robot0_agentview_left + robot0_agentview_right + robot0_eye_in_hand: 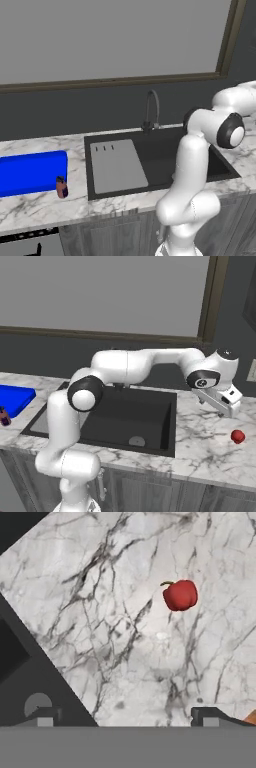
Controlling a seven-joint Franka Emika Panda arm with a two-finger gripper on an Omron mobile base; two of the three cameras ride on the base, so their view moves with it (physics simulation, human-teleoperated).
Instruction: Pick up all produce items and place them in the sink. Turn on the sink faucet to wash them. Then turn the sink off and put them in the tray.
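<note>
Red bell pepper sits on the marble counter (125,637), right of the sink (125,416). In the right base view the same pepper (238,436) lies well right of the basin, near the counter's front, alone on bare stone. It has a small stem on top.

Gripper (227,406) hangs over the counter just right of the sink's right edge, up and left of the pepper, not touching it. The arm stretches across above the basin from the left. In the hand view the two dark fingertips (205,714) stand far apart at the bottom, so the jaws are wide and hold nothing. The pepper lies ahead of them on the stone, closer to the right-hand tip's side; a dark corner of the sink shows at the left of that view.

Sink is black, with a round grey drain (136,441) on its floor and a grey drainboard (117,165) on its left half. No fruit in the basin. Faucet (151,110) stands at the back edge of the sink, dark and arched.

Blue tray (32,172) lies on the counter left of the sink, apart from it. A small brown-red cylinder (61,188) stands at the tray's front right corner, touching or just beside it, cannot tell which.
</note>
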